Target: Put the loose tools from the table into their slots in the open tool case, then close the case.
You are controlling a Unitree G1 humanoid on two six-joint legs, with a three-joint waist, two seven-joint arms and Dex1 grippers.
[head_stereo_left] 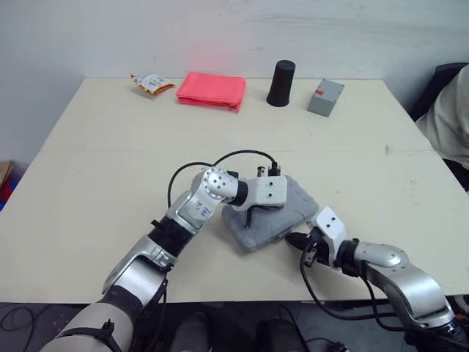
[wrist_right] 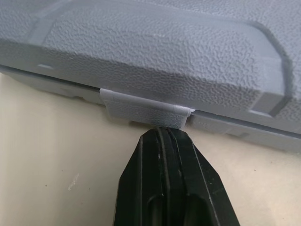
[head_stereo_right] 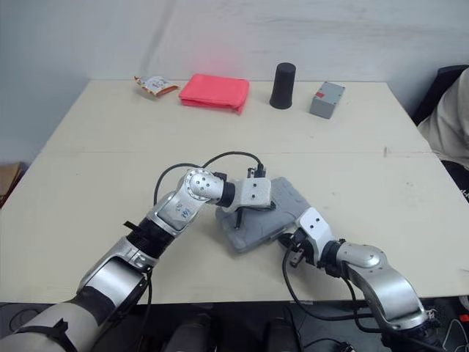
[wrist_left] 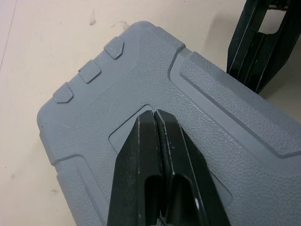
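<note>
One tool case (head_stereo_left: 293,209) (lid down), one latch (wrist_right: 146,110); left pincer (wrist_left: 154,114), right pincer (wrist_right: 164,132) both pinched together

The left arm (head_stereo_left: 157,246) reaches in from seven o'clock, elbow bent, its wrist (head_stereo_left: 264,192) turned toward three o'clock; the left gripper (head_stereo_left: 249,218) points downward, its two black fingers (wrist_left: 141,155) pressed flat together; the right arm (head_stereo_left: 399,275) enters from five o'clock, forearm low, aimed at nine o'clock; the right gripper (wrist_right: 164,134) is closed tip to tip, at four o'clock of the left one.
</note>
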